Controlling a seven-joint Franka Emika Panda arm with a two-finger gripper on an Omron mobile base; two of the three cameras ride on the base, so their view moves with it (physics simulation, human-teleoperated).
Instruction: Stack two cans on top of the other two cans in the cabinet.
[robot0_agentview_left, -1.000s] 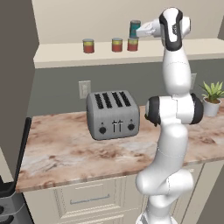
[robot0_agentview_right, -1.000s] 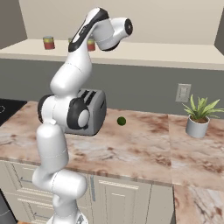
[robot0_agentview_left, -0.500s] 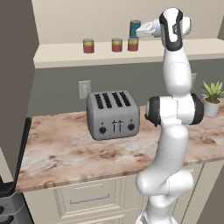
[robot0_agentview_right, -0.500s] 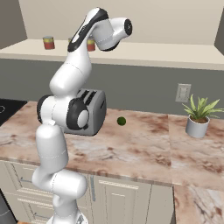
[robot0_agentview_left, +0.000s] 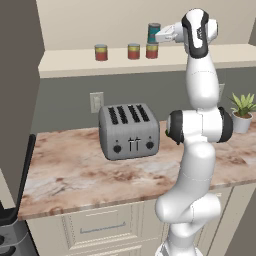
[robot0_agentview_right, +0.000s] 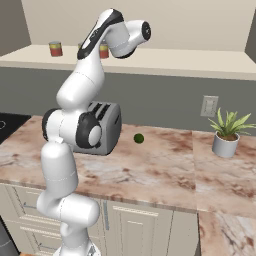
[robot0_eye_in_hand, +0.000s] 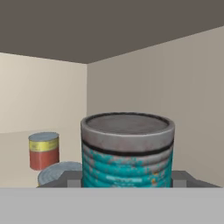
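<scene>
Left base view: I have the arm reaching up to the cabinet (robot0_agentview_left: 150, 62) shelf, and my tool (robot0_agentview_left: 159, 36) is closed on the teal can (robot0_agentview_left: 153, 33), which sits directly above a red can (robot0_agentview_left: 152, 50); I cannot tell whether the two touch. Taking that red can as my landmark, a second red can (robot0_agentview_left: 133, 51) stands just beside it on the left, and a third red can (robot0_agentview_left: 101, 52) stands further left, well apart from the pair. All three stand upright on the shelf board. Below the landmark can, the toaster (robot0_agentview_left: 129, 131) sits on the marbled tabletop (robot0_agentview_left: 75, 175), with a wall socket (robot0_agentview_left: 96, 101) behind it. A potted plant (robot0_agentview_left: 243, 112) stands on the tabletop far to the right of the landmark.

In the hand view the teal can (robot0_eye_in_hand: 127, 151) sits upright between my fingers (robot0_eye_in_hand: 73, 179), close to the camera. A grey can top (robot0_eye_in_hand: 61, 171) shows just behind and left of it, and another red can (robot0_eye_in_hand: 43, 150) stands further back on the left.

In the right base view a small dark green ball (robot0_agentview_right: 139, 138) lies on the tabletop (robot0_agentview_right: 160, 170) just right of the toaster (robot0_agentview_right: 102, 127).
</scene>
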